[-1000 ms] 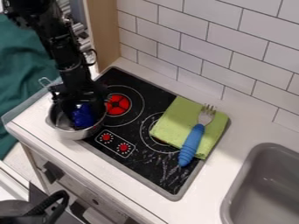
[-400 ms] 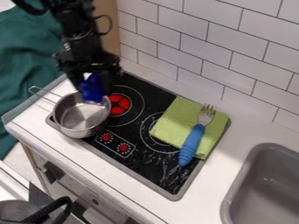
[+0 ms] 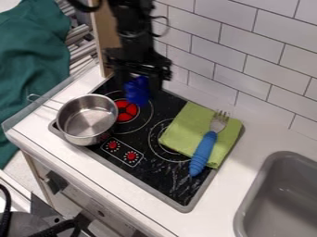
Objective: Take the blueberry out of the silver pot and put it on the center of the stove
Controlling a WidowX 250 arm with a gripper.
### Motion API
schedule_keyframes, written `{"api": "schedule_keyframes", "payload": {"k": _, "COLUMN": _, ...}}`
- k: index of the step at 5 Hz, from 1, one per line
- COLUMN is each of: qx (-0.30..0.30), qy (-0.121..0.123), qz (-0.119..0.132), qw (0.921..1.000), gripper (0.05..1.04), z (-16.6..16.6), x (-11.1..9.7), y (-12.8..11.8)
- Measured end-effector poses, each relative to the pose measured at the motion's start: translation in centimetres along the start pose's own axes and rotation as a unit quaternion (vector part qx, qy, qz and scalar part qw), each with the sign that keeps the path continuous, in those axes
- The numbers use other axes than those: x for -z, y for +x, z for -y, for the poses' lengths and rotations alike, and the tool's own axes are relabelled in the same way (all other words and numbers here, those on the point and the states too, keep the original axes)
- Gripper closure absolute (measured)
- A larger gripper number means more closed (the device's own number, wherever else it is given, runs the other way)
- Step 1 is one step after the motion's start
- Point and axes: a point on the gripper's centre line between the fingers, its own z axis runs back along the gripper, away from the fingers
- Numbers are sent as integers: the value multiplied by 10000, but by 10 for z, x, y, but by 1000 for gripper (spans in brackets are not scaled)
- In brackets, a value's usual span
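Camera view: shows the blueberry gripped by the black gripper, in sight just beyond the red burner mark on the black stove, and out of the silver pot. Has that pot upright at the left end of the stove, just beside two red dials, with its wire handle toward the upper left. Shows as well a green folded cloth on the right part of the stove, a blue-handled fork lying across it with tines toward the tiled wall, and a grey sink in the white worktop.
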Motion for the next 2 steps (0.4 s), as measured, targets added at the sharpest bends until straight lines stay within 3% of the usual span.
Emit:
{"api": "schedule_keyframes", "payload": {"k": 1, "qx": 241, "qy": -30, "qz": -87, "qw": 9997, "gripper": 339, "z": 6, "x": 13, "y": 12}}
{"api": "schedule_keyframes", "payload": {"k": 2, "qx": 617, "qy": -114, "qz": 204, "qw": 9978, "gripper": 339, "z": 1, "x": 20, "y": 21}}
